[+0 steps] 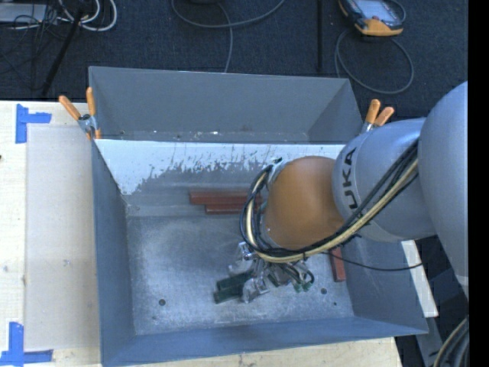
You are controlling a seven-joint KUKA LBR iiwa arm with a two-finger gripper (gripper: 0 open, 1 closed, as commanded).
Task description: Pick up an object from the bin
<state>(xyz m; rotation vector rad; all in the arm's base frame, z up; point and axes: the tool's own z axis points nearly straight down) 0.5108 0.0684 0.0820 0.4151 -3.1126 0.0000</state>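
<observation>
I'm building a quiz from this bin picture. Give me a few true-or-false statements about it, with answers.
1. The hand is low, near the floor of the bin. True.
2. A brown bar lies on the floor near the back wall. True.
3. The arm reaches in from the view's left. False: it comes in from the right.
4. A small dark thing lies close beside the hand, toward the view's left. True.
5. The brown bar is lifted up in the hand. False: it lies on the floor, apart from the hand.
</observation>
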